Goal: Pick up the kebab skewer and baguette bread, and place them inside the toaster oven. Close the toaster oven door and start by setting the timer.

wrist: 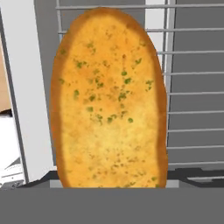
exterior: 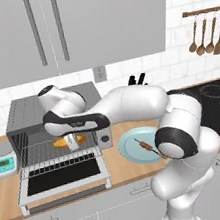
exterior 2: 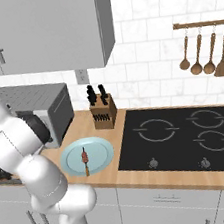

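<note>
The claw (exterior: 72,141) is holding the baguette bread (wrist: 109,100) over the toaster oven (exterior: 29,113) wire rack (wrist: 197,92) directly beneath. Release only once the loaf is resting flat on the bars.

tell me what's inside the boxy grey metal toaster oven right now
Inside the boxy grey metal toaster oven, the golden-orange baguette bread sits over a wire rack, with the gripper reaching in at it. The gripper covers part of the loaf's middle, so grip contact is unclear.
</note>
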### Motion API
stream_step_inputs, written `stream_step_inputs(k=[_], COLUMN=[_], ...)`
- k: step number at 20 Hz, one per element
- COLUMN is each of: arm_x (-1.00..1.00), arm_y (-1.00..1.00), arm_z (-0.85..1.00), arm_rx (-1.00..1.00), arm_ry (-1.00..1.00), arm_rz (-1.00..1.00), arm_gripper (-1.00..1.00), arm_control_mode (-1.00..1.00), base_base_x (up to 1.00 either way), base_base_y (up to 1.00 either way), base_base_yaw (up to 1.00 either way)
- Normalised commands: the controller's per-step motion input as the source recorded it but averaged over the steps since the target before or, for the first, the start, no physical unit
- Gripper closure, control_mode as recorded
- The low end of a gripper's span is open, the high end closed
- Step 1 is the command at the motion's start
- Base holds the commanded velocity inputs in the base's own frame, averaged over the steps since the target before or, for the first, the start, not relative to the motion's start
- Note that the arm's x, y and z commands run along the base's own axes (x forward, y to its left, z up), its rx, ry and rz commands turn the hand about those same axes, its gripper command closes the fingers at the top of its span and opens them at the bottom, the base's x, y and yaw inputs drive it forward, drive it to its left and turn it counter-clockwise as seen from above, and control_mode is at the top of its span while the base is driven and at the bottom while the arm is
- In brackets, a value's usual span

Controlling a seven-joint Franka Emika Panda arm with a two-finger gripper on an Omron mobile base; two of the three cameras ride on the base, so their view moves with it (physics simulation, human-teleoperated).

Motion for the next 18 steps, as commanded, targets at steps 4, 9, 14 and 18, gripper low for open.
stream_step_inputs(k=[4,9,14,18], arm_x=[0.17,0.22,0.14,0.21], arm_y=[0.0,0.0,0.0,0.0], arm_z=[-0.01,0.0,0.0,0.0], arm_rx=[0.0,0.0,0.0,0.0], arm_ry=[-0.08,0.0,0.0,0.0], arm_rz=[0.0,0.0,0.0,0.0], arm_gripper=[1.0,1.0,-1.0,-1.0], arm_control_mode=[-1.0,-1.0,-1.0,-1.0], base_base_x=[0.0,0.0,0.0,0.0], base_base_y=[0.0,0.0,0.0,0.0], base_base_yaw=[0.0,0.0,0.0,0.0])
